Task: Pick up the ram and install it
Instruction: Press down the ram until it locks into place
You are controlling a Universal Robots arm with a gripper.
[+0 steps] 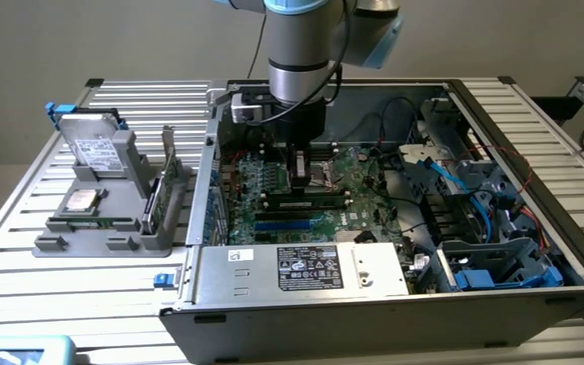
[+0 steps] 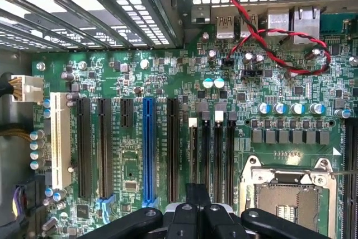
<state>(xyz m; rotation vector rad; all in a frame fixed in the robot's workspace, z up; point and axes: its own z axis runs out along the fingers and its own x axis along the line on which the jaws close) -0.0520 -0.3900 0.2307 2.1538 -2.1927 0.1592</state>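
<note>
My gripper (image 1: 303, 181) hangs low inside the open computer case, just over the motherboard (image 1: 368, 199) beside the processor socket (image 2: 288, 197). Its black fingers (image 2: 198, 194) are shut, and I see nothing between them. They hover over the near ends of the black memory slots (image 2: 218, 149), at least one of which holds a memory module. A narrow green strip that looks like the ram (image 1: 89, 223) lies along the front of the grey holder (image 1: 69, 245), outside the case on the exterior view's left, well away from the gripper.
The holder also carries a hard drive (image 1: 97, 148), a square silver processor (image 1: 79, 201) and an upright green card with a bracket (image 1: 160, 190). Inside the case are the power supply (image 1: 307, 268), blue cables (image 1: 464, 182), red wires (image 2: 268, 37) and drive cages (image 1: 495, 262).
</note>
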